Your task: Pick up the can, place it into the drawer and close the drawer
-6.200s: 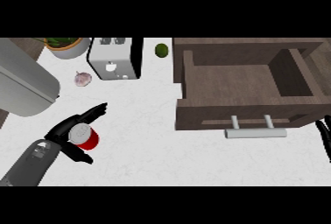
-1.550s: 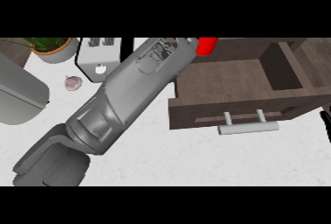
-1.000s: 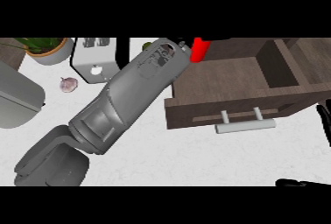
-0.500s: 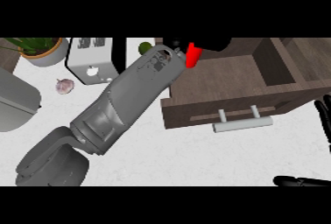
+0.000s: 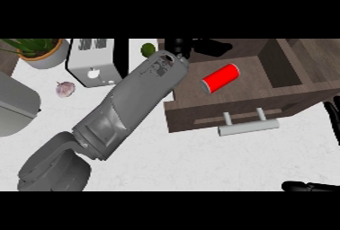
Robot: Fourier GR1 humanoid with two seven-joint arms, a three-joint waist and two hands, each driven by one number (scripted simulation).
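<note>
Since the frame half a second back, our can [image 5: 220,78] has left the left hand [image 5: 199,45]: it was pinched up at the drawer's rear left corner, and now it lies on its side on the floor of the drawer [image 5: 292,67], apart from the fingers. The view has barely changed, so the drawer sits in nearly the same place as before.

The can's long axis runs diagonally, its top pointing toward the back right of the drawer and its base toward the front left. It rests in the left half of the open box, just beside the left wall and near our left forearm [image 5: 129,105], which crosses the counter [image 5: 199,157] from lower left to upper right.

Our left hand shows only as dark fingers at the drawer's rear edge, above and to the left of the can. They hold nothing we can see, and they look spread rather than curled, though the shapes are dark and partly cut by the top of the view.

Our right hand [image 5: 309,186] shows only as dark fingers at the right edge and a thumb at the lower right, spread wide apart.

We judge the placing done and the closing left. That move turns on the handle [image 5: 248,127], a pale bar on the drawer front, facing us. It lies between our 2 arms, and our right hand, below and to its right, looks the nearer and less obstructed one.
</note>
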